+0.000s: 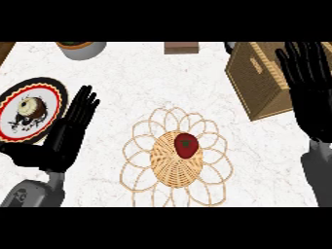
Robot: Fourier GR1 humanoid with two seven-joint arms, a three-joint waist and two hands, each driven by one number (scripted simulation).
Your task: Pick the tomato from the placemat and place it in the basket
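Note:
A red tomato (186,145) with a green stem lies on the woven centre of a wicker placemat (174,156) in the lower middle of the head view. A tan woven basket (263,80) stands at the upper right. My right hand (318,99) is open, fingers straight, raised over the basket's right side and covering part of it. My left hand (69,130) is open too, fingers pointing up, left of the placemat and apart from the tomato.
A round patterned plate (23,111) with a red and black rim lies at the left. A grey pot (81,48) and a small brown block (180,47) sit at the counter's far edge. Wooden floor shows beyond the top-left corner.

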